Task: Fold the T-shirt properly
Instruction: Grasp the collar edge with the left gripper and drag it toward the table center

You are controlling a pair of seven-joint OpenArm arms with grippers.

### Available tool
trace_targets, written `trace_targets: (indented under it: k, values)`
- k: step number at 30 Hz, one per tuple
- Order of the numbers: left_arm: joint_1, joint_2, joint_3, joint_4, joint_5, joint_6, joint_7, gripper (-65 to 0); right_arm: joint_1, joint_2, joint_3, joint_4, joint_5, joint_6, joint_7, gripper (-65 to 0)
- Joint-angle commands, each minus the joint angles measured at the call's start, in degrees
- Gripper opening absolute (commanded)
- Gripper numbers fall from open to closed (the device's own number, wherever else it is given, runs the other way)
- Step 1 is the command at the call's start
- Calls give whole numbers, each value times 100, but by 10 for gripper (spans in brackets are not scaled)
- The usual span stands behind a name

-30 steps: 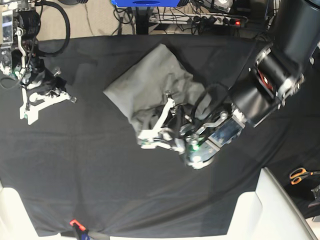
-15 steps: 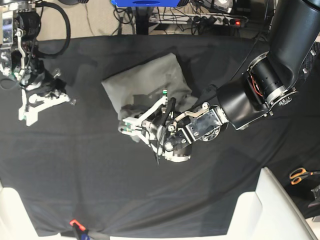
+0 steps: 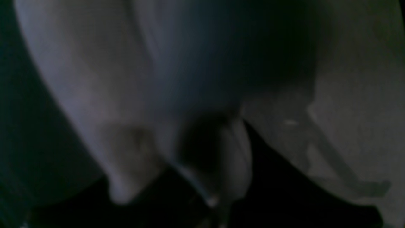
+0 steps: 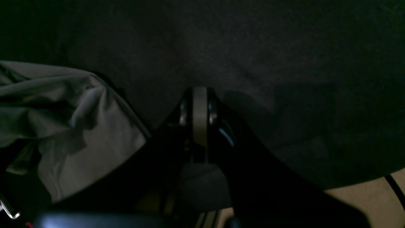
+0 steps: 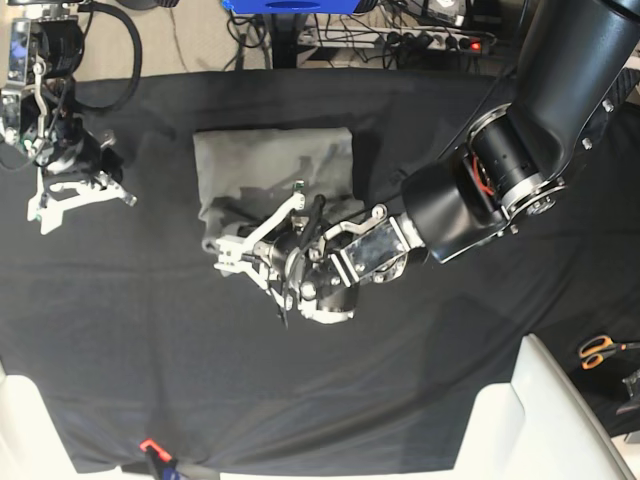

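Two arms work over a bench draped in black cloth [image 5: 330, 400]. The T-shirt [image 5: 280, 165] lies near the bench's far middle as a compact grey rectangle, so folding looks well advanced, though its near edge remains rumpled. The left end effector [image 5: 245, 250] is clenched on that soft matte cotton edge; the right end effector [image 4: 200, 110] is clenched on nothing, well apart.

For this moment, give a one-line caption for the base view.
Left gripper grips the folded grey T-shirt; right gripper rests shut aside.
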Motion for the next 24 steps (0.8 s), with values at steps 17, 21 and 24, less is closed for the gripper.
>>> trace_targets:
  k: [17, 21, 24]
  values:
    - [-263, 26, -72, -76, 47, 21, -45, -650, 138, 52, 26, 87, 0, 24, 77, -642]
    - [-395, 26, -81, -208, 3, 21, -36, -553, 120, 52, 17, 87, 0, 24, 77, -642]
    - [-412, 34, -81, -427, 39, 21, -54, -428, 103, 52, 0, 96, 0, 24, 77, -642]
